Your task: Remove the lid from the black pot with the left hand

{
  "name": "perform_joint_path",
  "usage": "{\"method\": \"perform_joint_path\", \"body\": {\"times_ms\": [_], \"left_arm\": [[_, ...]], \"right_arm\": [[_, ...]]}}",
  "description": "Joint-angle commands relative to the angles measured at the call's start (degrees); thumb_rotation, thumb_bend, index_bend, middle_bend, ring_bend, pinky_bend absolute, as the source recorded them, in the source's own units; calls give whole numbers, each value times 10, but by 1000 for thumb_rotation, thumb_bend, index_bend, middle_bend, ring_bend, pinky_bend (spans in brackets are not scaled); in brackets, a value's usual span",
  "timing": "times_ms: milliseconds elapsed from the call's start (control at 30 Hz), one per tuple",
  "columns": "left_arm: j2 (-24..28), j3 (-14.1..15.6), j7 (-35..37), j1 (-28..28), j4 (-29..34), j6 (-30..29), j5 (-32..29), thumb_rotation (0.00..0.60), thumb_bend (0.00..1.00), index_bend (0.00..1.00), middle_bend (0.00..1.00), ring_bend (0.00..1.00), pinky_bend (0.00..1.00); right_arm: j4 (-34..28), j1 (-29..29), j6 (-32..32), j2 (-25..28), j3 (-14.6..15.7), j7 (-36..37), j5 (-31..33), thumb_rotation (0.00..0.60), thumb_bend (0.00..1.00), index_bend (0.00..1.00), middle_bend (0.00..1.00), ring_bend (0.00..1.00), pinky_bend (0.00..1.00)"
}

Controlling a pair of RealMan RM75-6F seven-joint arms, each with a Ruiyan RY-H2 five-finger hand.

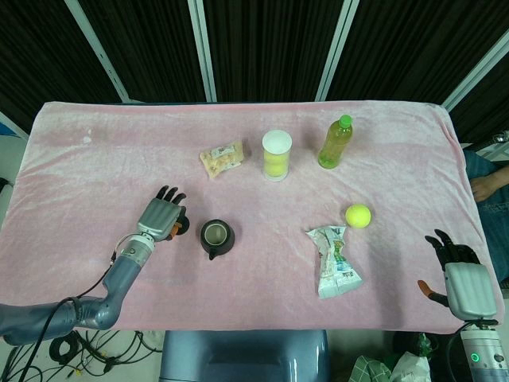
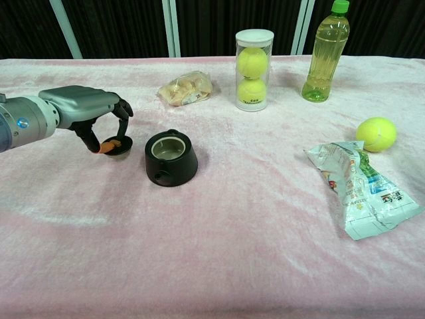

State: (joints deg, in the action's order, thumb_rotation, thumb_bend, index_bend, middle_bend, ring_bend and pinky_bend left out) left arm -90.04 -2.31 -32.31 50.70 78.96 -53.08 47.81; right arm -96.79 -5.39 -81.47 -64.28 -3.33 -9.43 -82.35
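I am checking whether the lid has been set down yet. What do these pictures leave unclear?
- Lid: the left robot hand hides part of it in both views; whether it touches the cloth cannot be told.
- Right robot hand: head view only, seen from behind.
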Motion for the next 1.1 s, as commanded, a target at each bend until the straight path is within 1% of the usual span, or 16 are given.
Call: {"method": "perform_joint_path", "body": {"times_ms": [33,133,233,300,333,433,500,533,633,733,800,900,967,1000,1067,1100], "left_arm": [[-10,0,-12,4,-9,8,-7,600,291,443,122,0,0],[-11,4,-31,8,-11,17,-23,600,166,331,98,0,0],[-6,5,-47,10,-2,18,-38,600,47,188,59,0,0],[2,1,-56,11,14,14,-51,600,2,86,32,0,0],[5,0,-57,11,18,12,-54,600,0,64,27,0,0],[26,-11,-57,10,55,1,-61,600,0,48,22,0,0],[47,-26,-43,6,88,-18,-53,600,13,50,23,0,0],[53,-28,-40,4,96,-22,-49,600,19,53,24,0,0],[97,-46,-11,-14,154,-68,-10,600,30,69,28,0,0],[140,-52,17,-40,207,-113,31,600,30,88,30,0,0],[159,-50,26,-53,231,-131,49,600,39,107,33,0,0],[223,-18,35,-98,308,-182,108,600,54,137,40,0,0],[266,14,33,-137,355,-223,150,600,55,148,43,0,0],[279,25,33,-150,369,-236,165,600,55,150,44,0,0],[313,59,39,-191,396,-271,205,600,55,154,44,0,0],[322,70,44,-205,401,-282,218,600,56,154,45,0,0]], "right_arm": [[0,0,1,0,0,0,0,600,112,193,111,279,213],[-1,0,2,0,2,0,-2,600,112,193,111,279,213],[-1,-1,4,0,5,-2,-5,600,113,193,111,279,213],[-1,-1,4,0,5,-3,-6,600,113,193,111,279,214],[-1,-1,4,0,5,-4,-6,600,113,193,111,279,213],[-2,0,3,1,5,-3,-5,600,113,193,111,279,213],[-2,0,2,1,4,-3,-5,600,113,193,111,279,213],[-2,0,2,1,4,-3,-4,600,112,193,111,279,214],[-2,0,2,1,4,-2,-5,600,113,193,111,279,213],[-2,0,3,0,4,-3,-3,600,112,193,111,279,213],[-2,0,2,0,3,-3,-2,600,113,193,111,279,213],[-3,1,1,0,2,-5,0,600,113,193,111,279,213],[-3,1,0,0,1,-6,1,600,113,193,111,279,213],[-3,1,0,0,1,-6,2,600,113,193,111,279,213],[-3,1,0,0,0,-6,3,600,113,194,111,279,213],[-3,1,0,-1,0,-7,3,600,113,193,111,279,213]]}}
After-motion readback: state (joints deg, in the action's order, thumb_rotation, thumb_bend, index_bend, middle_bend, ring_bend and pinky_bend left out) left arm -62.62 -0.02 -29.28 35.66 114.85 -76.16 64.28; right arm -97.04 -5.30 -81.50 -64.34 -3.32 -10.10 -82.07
